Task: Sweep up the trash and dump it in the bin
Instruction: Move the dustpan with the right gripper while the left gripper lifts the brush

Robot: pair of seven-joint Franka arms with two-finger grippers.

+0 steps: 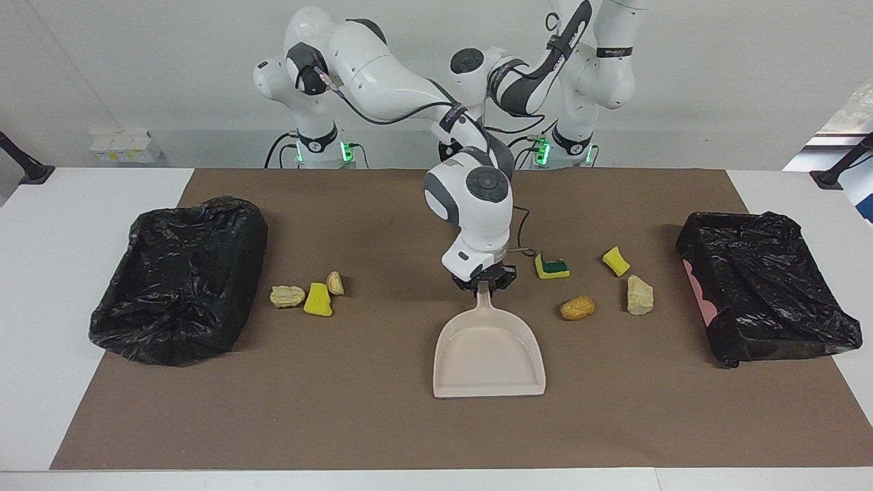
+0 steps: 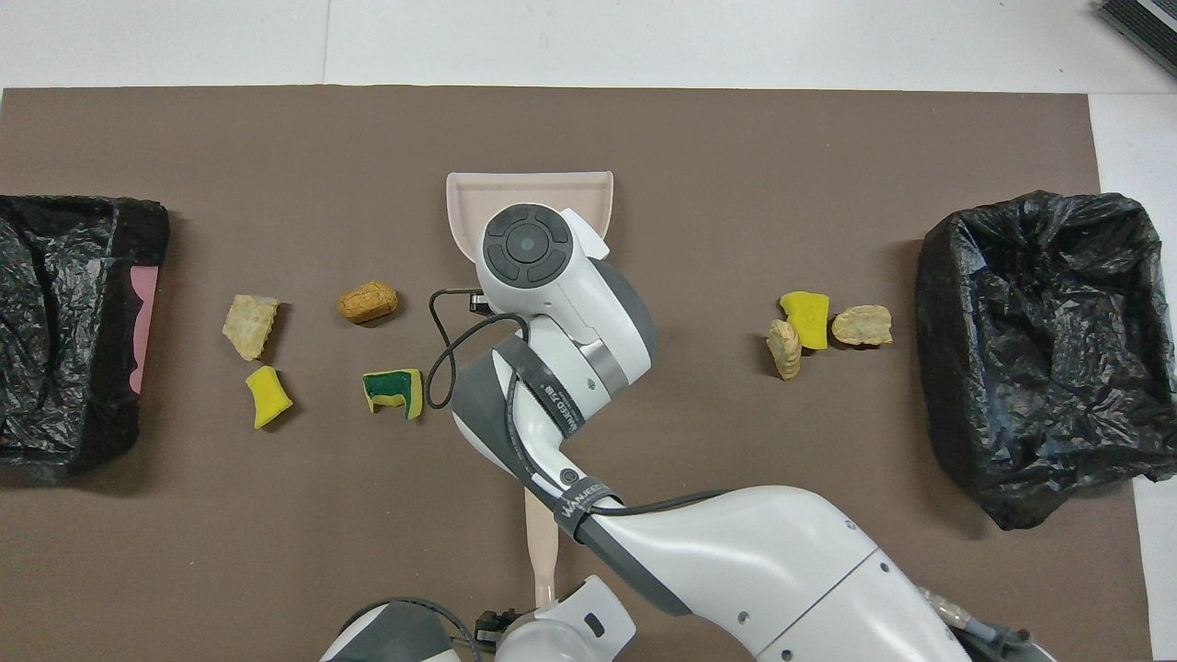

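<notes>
1. Facing view: the right gripper (image 1: 485,282) is low over the brown mat (image 1: 382,429), with its fingers pinched in on the top of the dustpan (image 1: 490,358) handle. The dustpan lies flat on the mat at the middle of the table, its wide mouth pointing away from the robots.
2. Same view, the trash: three scraps sit close together near the black-bagged bin (image 1: 177,279) at the right arm's end. They are a beige lump (image 1: 287,296), a yellow chunk (image 1: 318,299) and a tan lump (image 1: 335,282).
3. Four more scraps lie between the dustpan and the second bagged bin (image 1: 764,293) at the left arm's end. These are a green-topped sponge piece (image 1: 551,266), a small yellow piece (image 1: 616,261), an orange-brown lump (image 1: 577,307) and a pale lump (image 1: 640,295). No scrap is in the dustpan or in either bin.
4. Same view: the left arm bends down close to the robots, and the right arm hides its hand.
5. Overhead view: the right arm's wrist covers the dustpan handle and part of the pan (so the grip itself does not show here).
6. Overhead view: the left gripper (image 2: 492,630) shows as a partly cut-off white hand with dark fingers at the bottom edge. It is just beside a beige stick (image 2: 542,542) lying on the mat nearer the robots than the dustpan. I cannot tell whether its fingers are wide or narrow, or whether they hold the stick.
</notes>
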